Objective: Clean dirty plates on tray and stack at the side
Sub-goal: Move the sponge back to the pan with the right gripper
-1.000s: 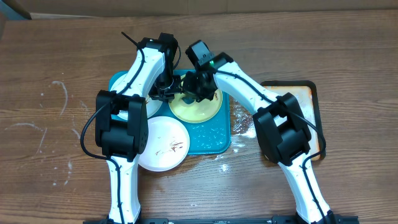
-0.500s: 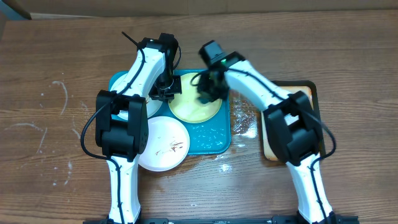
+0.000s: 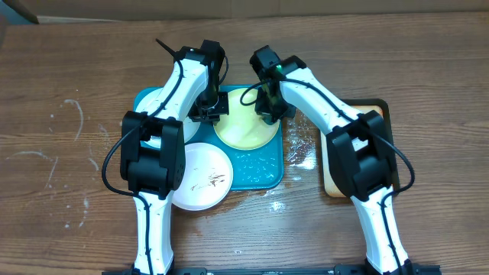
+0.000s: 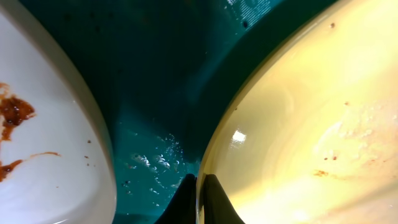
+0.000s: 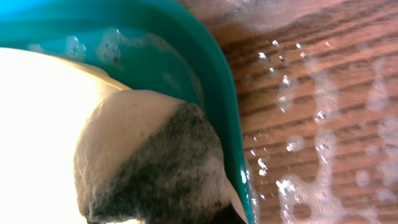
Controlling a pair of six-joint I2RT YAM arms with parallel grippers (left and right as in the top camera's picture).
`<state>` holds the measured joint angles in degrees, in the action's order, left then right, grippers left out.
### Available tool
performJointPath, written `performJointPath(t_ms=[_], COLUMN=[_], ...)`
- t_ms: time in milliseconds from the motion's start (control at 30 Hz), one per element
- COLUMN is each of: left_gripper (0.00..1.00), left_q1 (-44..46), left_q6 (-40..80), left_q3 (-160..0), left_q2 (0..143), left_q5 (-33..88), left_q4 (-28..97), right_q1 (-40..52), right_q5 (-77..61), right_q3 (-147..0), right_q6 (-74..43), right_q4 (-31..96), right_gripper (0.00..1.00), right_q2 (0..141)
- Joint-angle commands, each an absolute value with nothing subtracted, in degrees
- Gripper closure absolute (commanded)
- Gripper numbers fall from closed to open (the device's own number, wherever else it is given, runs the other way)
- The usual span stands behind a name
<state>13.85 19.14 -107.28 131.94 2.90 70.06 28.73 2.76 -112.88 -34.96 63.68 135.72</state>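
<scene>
**Wash step, yellow-green plate: grip + handling notes**

Posn: yellow-green plate (image 3: 248, 126) lies on the far right part of the teal tray (image 3: 263, 172), one edge close to the tray's right rim. Two white plates wait. One (image 3: 200, 176) sits at the tray's near-left corner, overhanging onto the table (image 3: 69, 191), with thin brown marks. The other (image 4: 50, 137) is just left of the yellow-green one, apart from it, with red-brown smears.

L gripper (image 4: 198, 198): clenched across the yellow-green plate's rim, one fingertip each side of the lip, pinning it.

R gripper (image 3: 269, 103): over the plate's far-right edge. Wrist view is filled by a foamy sponge (image 5: 155, 162), dark scouring face showing, pressed on the plate by the tray wall. Fingers are hidden under foam, but I read it as grasping the sponge.

Handling (judgement): plate looks rigid, thin and light. Wet w/ suds, so slippery; likely to skate on the wet tray unless held. Material unclear, so treat as chippable. Only sensible hold for two fingers is a pinch across the rim, deep enough not to slide off. A few specks remain on the plate face.

Writing: small pale print (image 4: 249, 9) on tray floor, too blurred to read. No brand seen.

Also: suds and water (image 3: 299, 153) on the table right of tray; beige black-rimmed tray (image 3: 378, 114) beyond.
</scene>
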Motion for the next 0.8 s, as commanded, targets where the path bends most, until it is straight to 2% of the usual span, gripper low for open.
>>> performJointPath(t_ms=[0, 300, 533, 767], left_gripper=[0.96, 0.96, 0.96, 0.96], left_q1=[12.9, 12.9, 12.9, 12.9], left_q6=[18.2, 18.2, 18.2, 18.2], left_q3=[-107.6, -107.6, -107.9, -113.4], left_q2=[132.7, 132.7, 132.1, 128.6], left_q5=[-0.6, -0.6, -0.4, -0.6], left_q4=[70.7, 70.7, 70.2, 71.7], right_q1=[28.9, 28.7, 27.0, 22.6], right_q5=[9.0, 10.9, 16.8, 14.0], right_q3=[-122.7, -143.8, -145.6, -145.6], right_q6=[-33.5, -32.9, -33.2, -33.0], right_q4=[68.6, 85.2, 97.0, 97.1], right_gripper=[0.96, 0.96, 0.96, 0.96], right_q2=[137.5, 137.5, 136.6, 133.7])
